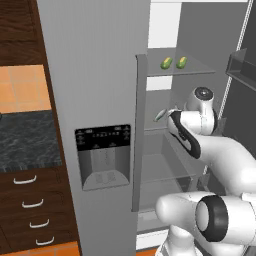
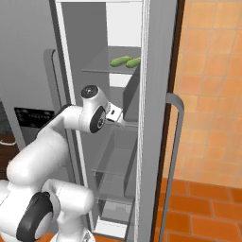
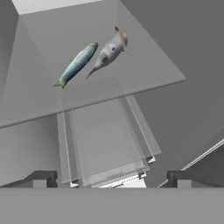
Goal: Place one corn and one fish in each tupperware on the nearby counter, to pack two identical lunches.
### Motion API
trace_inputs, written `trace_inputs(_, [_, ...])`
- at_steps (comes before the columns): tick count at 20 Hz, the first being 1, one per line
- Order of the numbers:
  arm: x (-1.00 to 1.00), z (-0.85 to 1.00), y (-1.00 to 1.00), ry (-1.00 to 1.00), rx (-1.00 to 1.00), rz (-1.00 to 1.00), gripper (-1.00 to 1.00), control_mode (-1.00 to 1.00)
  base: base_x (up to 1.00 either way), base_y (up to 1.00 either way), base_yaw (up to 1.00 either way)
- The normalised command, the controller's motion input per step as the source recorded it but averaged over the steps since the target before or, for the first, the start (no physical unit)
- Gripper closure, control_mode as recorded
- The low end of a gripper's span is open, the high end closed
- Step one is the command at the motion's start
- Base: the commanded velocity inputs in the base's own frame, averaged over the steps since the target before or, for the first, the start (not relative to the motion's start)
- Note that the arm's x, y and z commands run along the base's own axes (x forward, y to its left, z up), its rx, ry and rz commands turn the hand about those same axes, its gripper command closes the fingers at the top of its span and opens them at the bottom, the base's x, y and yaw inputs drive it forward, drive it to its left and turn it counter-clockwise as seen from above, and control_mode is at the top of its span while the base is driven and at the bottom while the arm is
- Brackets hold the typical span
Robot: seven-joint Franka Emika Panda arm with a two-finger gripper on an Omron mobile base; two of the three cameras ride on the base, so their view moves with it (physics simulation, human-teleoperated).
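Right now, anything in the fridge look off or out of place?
Nothing stands out. Two corn cobs lie side by side on the upper glass shelf, two fish on the shelf below. The gripper is open and empty.

My two corn cobs (image 1: pixel 173 62) show yellow-green. One fish (image 3: pixel 77 64) is blue-green and silvery, the other fish (image 3: pixel 109 51) pale grey with an orange-brown head. The fridge (image 1: pixel 90 75) is grey, the counter (image 1: pixel 27 140) black with grey marbling.

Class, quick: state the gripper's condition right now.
Gripper: open, holding nothing, above the two fish on the fridge shelf.
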Motion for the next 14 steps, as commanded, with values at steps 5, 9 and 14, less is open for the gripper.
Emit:
trace_inputs(5, [0.36, -0.07, -0.11, 0.0, 0.0, 0.0, -1.0, -1.0, 0.0, 0.0, 0.0])
trace_inputs(9, [0.37, -0.01, -0.05, 0.0, 0.0, 0.0, -1.0, -1.0, 0.0, 0.0, 0.0])
trace_inputs(14, [0.39, -0.04, -0.09, 0.0, 0.01, 0.0, -1.0, -1.0, 0.0, 0.0, 0.0])
